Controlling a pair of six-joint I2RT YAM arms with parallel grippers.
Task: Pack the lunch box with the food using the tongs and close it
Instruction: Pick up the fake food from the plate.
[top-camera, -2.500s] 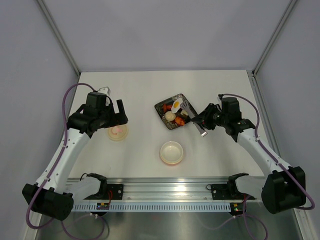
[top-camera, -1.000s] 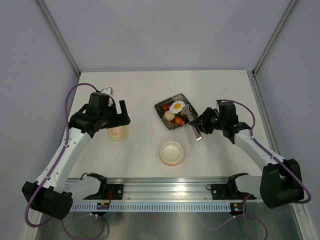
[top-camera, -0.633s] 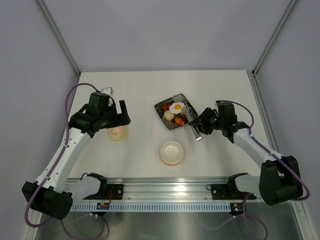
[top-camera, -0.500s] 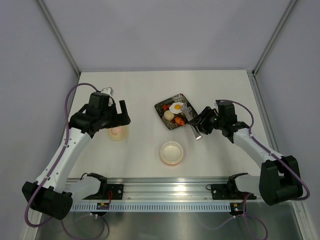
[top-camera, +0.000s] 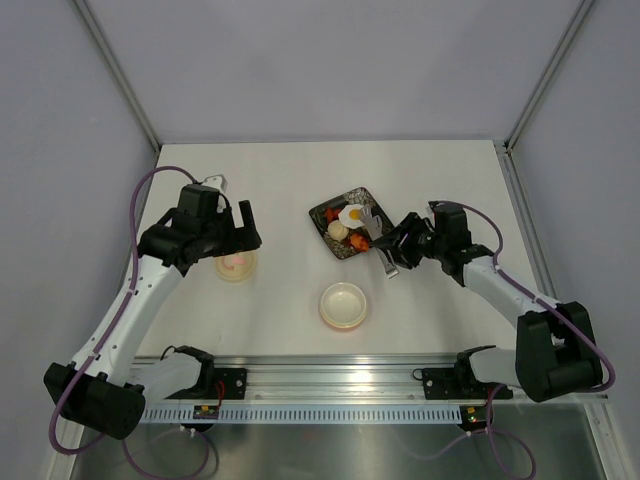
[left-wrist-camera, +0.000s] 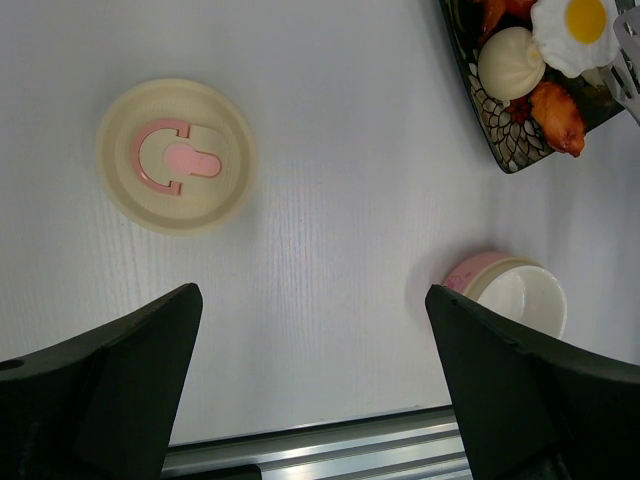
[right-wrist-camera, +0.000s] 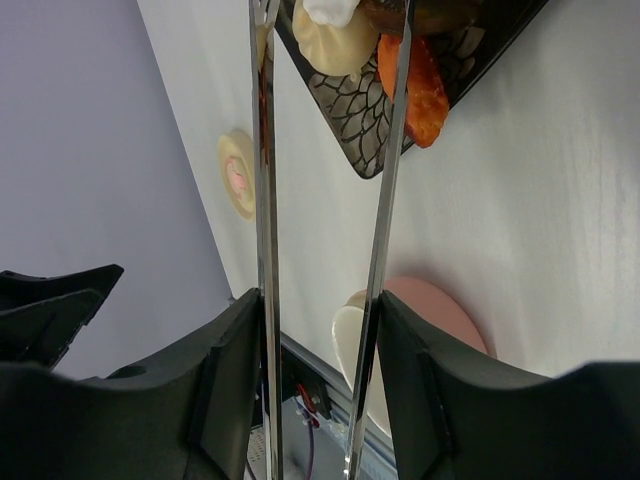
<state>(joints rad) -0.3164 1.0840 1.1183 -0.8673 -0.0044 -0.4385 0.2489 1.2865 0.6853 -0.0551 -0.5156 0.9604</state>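
Right gripper (right-wrist-camera: 320, 330): both fingers (right-wrist-camera: 230, 400) pressed against the outer sides of the tongs (right-wrist-camera: 262, 200), clamped on them. The two silver arms stand apart, with a clear gap between them. The arms run from the fingers out to the black tray (right-wrist-camera: 365, 135). One passes beside the pale bun (right-wrist-camera: 335, 45), the other along the edge of the orange piece (right-wrist-camera: 425, 90). The tips are cut off in the wrist view, so I cannot tell whether they hold anything. From above, the tips lie at the right side of the tray, just beside the fried egg (top-camera: 353, 212).

Left gripper (left-wrist-camera: 310, 300): fingers (left-wrist-camera: 120, 380) spread wide with nothing between them, hanging above the table (left-wrist-camera: 330, 200).

The lid (left-wrist-camera: 175, 155), with its pink mark up, lies flat on the table under the left arm. The tub (top-camera: 343, 304) sits upright near the front edge, between the arms, well apart from the lid and near the tray. No food shows inside the tub. The egg, bun and orange piece are all on the tray.
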